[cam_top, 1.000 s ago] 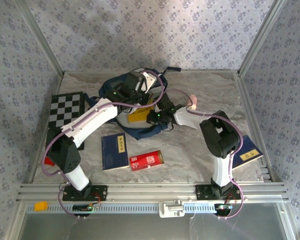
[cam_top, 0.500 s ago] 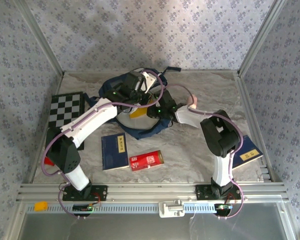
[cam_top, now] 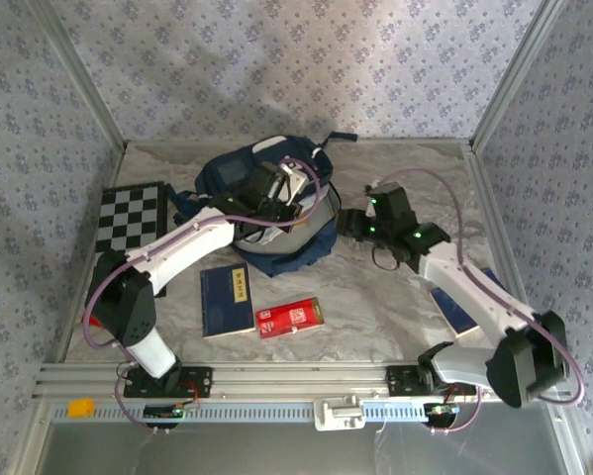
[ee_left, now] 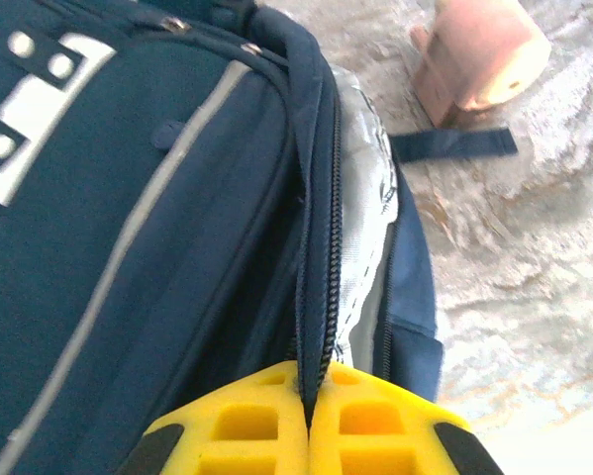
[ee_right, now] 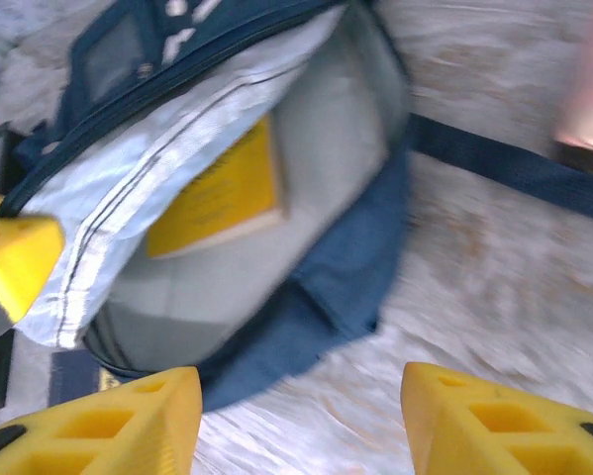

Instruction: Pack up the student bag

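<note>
- The student bag (cam_top: 227, 173) lies open at the back of the table (cam_top: 375, 297), left of centre, a yellow book (ee_right: 217, 193) inside.
- The left tool (ee_left: 311, 426) is pinched tight on its zipper edge.
- The right tool (ee_right: 296, 416) hangs just beside it, jaws apart, empty.
- Nearer lie a dark blue book (cam_top: 227, 299) and a red box (cam_top: 290, 317).

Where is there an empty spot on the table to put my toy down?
Bare table lies between the red box and the right arm, and in the far right corner behind the right gripper. Crowded: around the student bag, chessboard and blue book.
</note>
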